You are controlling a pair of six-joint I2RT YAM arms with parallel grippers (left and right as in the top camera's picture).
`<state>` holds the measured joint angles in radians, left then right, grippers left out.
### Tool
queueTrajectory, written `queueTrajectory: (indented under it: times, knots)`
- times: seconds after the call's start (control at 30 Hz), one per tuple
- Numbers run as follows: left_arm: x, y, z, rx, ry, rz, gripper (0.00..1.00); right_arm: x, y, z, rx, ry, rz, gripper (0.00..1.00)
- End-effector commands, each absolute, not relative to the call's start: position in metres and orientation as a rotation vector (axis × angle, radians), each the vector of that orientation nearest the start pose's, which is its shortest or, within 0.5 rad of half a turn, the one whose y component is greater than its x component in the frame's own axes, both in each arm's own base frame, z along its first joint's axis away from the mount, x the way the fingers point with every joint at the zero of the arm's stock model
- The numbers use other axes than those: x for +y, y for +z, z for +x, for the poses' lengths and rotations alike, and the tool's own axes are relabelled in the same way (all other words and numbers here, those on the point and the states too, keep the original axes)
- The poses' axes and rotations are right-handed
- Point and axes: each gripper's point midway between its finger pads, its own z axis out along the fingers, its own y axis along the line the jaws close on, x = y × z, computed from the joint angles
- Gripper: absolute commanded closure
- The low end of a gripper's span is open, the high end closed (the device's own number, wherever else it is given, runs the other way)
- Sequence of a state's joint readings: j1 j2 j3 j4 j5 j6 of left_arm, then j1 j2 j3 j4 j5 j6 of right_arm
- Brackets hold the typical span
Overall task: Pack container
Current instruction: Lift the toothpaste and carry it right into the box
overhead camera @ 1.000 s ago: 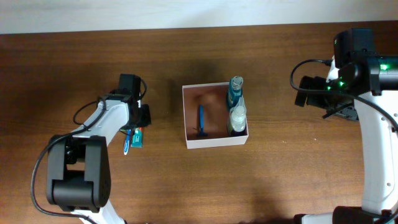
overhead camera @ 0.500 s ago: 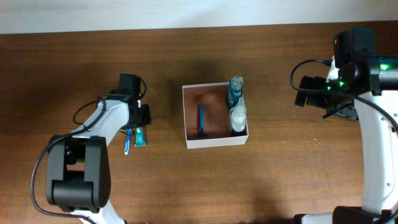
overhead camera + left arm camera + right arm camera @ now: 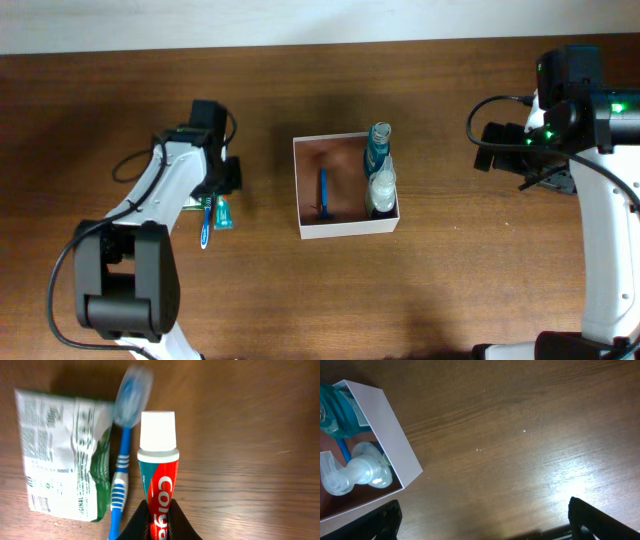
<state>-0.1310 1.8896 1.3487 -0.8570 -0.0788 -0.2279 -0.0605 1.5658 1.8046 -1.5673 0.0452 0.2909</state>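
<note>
The container [image 3: 347,228], a white-walled square box with a reddish-brown inside, sits at the table's middle. It holds a blue razor-like stick [image 3: 323,195], a teal bottle [image 3: 378,148] and a clear bottle [image 3: 381,188]. My left gripper [image 3: 222,197] is left of the box and shut on a red and green toothpaste tube [image 3: 159,485] with a white cap, low over the table. A blue toothbrush [image 3: 121,475] lies just left of the tube. My right gripper [image 3: 485,517] is open and empty, right of the container's wall [image 3: 390,435].
A green and white packet [image 3: 60,455] lies on the table left of the toothbrush, partly under my left arm in the overhead view [image 3: 192,204]. Bare wooden table lies between the box and my right arm [image 3: 497,145].
My left wrist has shifted a little toward the far side with the toothpaste tube in it, uncovering the packet's edge. The right arm has not moved.
</note>
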Motion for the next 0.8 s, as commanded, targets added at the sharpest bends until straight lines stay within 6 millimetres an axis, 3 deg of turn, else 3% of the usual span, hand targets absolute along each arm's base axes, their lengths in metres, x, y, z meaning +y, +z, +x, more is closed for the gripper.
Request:
queueTrajectory:
  times: [0.0, 0.2, 0.33, 0.6, 0.77]
  knots:
    - [-0.063, 0.093, 0.4, 2.85, 0.025, -0.075, 0.95, -0.03, 0.264, 0.299, 2.816, -0.037, 0.523, 0.02]
    - [-0.124, 0.164, 0.398, 2.695, -0.163, 0.056, 0.95, -0.03, 0.264, 0.299, 2.815, -0.037, 0.523, 0.02]
    - [-0.156, 0.194, 0.389, 2.613, -0.245, 0.068, 0.96, -0.03, 0.264, 0.299, 2.816, -0.037, 0.523, 0.02]
    - [-0.196, 0.192, 0.375, 2.628, -0.337, -0.004, 0.96, -0.03, 0.264, 0.299, 2.816, -0.038, 0.522, 0.02]
    - [-0.221, 0.184, 0.373, 2.623, -0.361, 0.061, 0.96, -0.03, 0.264, 0.299, 2.816, -0.037, 0.522, 0.02]
